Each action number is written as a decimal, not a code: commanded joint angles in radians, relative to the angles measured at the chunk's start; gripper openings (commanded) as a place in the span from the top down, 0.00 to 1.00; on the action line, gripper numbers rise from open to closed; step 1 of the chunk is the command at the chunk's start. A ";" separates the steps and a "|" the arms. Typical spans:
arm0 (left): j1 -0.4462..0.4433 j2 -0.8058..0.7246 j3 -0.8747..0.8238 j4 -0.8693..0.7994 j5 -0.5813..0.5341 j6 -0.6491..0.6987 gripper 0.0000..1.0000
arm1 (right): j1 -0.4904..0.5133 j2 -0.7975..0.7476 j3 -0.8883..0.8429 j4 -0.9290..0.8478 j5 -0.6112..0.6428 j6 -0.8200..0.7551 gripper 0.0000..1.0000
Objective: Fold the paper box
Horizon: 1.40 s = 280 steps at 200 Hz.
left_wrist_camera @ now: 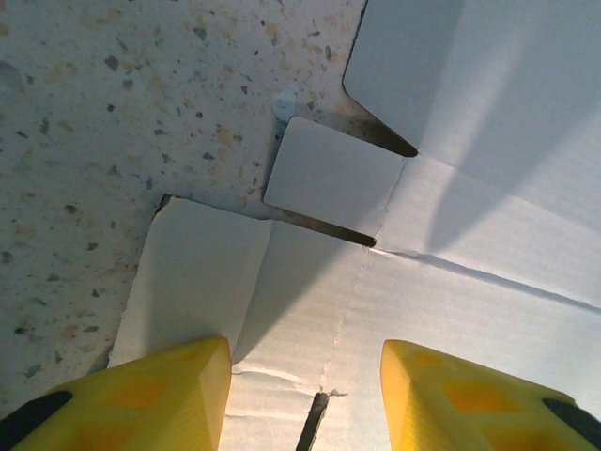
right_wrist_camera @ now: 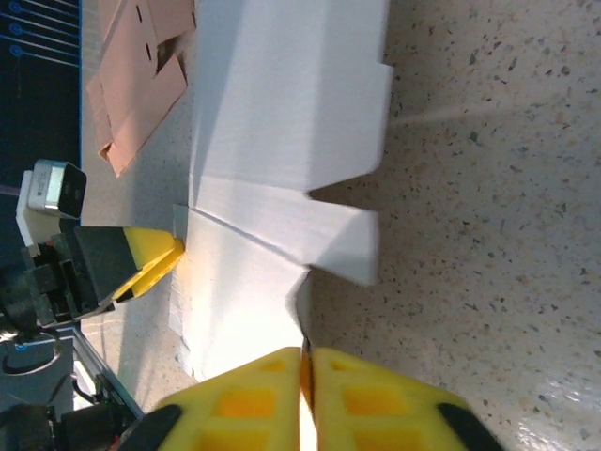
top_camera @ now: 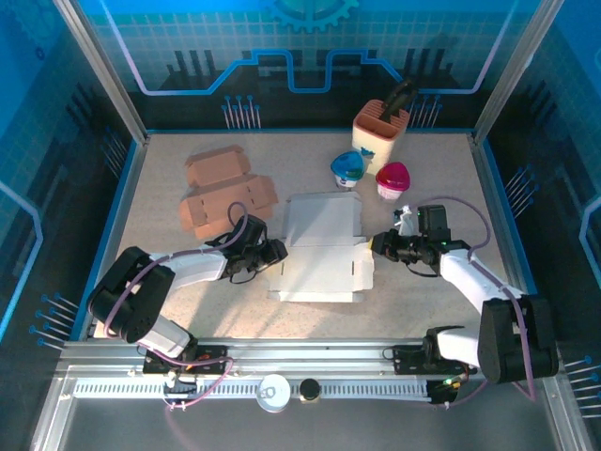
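Paper box lies flat and unfolded at the middle of the table — white, creased, flaps notched at both sides.
R gripper pinched shut on its right edge; L gripper half open over the left flaps, nothing clamped — contact w/ the sheet can't be made out. Left wrist view cuts off most of the box.

Back of the speckled table there's a cream holder with orange slots, and some dark tool is sticking up out of it. Just in front of the holder sit two little domed containers, a blue one on the left and a magenta one on the right, pretty much side by side. Way off to the holder's left is a flat brown cardboard blank, unfolded.
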 commanded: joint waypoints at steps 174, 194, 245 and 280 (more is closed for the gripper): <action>-0.732 -0.160 0.039 -0.244 -0.844 0.807 0.34 | -0.055 0.012 0.171 -0.164 -0.108 0.219 1.00; -0.733 -0.135 0.029 -0.192 -0.848 0.846 0.19 | -0.064 0.013 0.174 -0.164 -0.123 0.225 1.00; -0.732 0.002 0.114 -0.205 -0.961 0.895 0.18 | -0.080 0.035 0.182 -0.160 -0.154 0.232 1.00; -0.732 0.022 0.113 -0.163 -1.031 0.932 0.33 | -0.085 0.043 0.172 -0.139 -0.168 0.248 1.00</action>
